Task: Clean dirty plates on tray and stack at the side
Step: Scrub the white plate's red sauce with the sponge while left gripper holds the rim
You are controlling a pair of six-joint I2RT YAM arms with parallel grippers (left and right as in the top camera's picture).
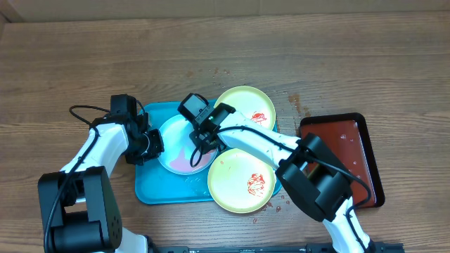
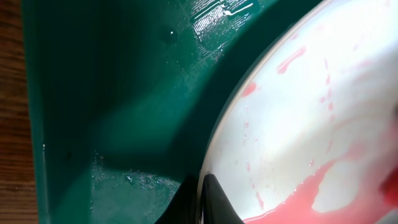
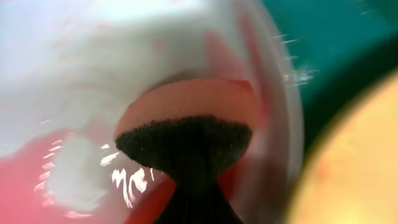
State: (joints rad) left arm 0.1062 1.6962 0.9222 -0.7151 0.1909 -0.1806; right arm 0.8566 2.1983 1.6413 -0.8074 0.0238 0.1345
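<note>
The turquoise tray (image 1: 149, 191) holds a small white plate (image 1: 174, 149) smeared with pink-red sauce. My left gripper (image 1: 155, 144) is shut on that plate's left rim; the left wrist view shows its dark fingertips (image 2: 214, 202) pinching the rim of the plate (image 2: 311, 93) above the tray floor (image 2: 124, 93). My right gripper (image 1: 199, 143) is over the plate's right side, shut on a sponge (image 3: 186, 106) with an orange top and black scouring face, pressed against the wet plate (image 3: 74, 74). Two lime-green plates with red smears lie at the tray's right, one far (image 1: 245, 109) and one near (image 1: 241, 183).
A dark red-brown tray (image 1: 351, 140) with a black rim lies on the wooden table to the right. Red spatter dots the table (image 1: 295, 102) near the far green plate. The right arm's link (image 1: 309, 172) crosses above the near green plate.
</note>
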